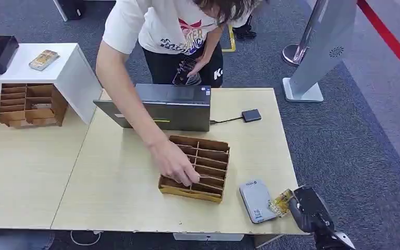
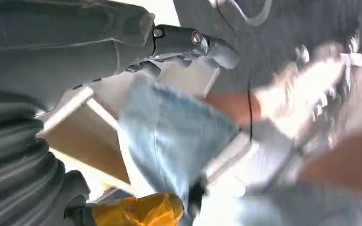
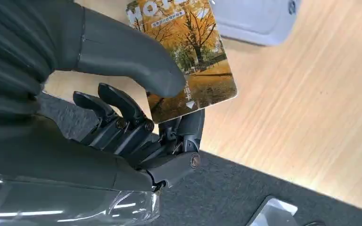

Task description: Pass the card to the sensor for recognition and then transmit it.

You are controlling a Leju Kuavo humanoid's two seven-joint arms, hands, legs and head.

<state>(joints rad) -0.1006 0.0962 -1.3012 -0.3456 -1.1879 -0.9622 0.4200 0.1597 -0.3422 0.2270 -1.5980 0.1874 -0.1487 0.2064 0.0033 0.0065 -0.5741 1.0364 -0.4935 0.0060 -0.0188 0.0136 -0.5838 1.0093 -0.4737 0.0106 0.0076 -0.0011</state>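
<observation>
My right hand (image 1: 308, 206) is at the table's near right corner and pinches a card (image 1: 281, 202) printed with yellow autumn trees. In the right wrist view the card (image 3: 195, 56) sits between the thumb (image 3: 132, 61) and the dark fingers (image 3: 122, 117). The card's free edge lies just beside the grey-white sensor (image 1: 256, 200), a flat rounded reader on the tabletop; the sensor (image 3: 259, 19) is partly overlapped by the card in the wrist view. My left hand (image 2: 99, 52) hangs low beside the table with its fingers (image 2: 193, 42) stretched out and nothing in them.
A person leans over the light wooden table (image 1: 114, 192), one hand in a cardboard slotted organizer (image 1: 208, 156). Behind it a laptop (image 1: 161, 107) is wired to a small black device (image 1: 251, 115). Another organizer (image 1: 28, 104) stands far left. A grey stand (image 1: 317, 57) rises back right.
</observation>
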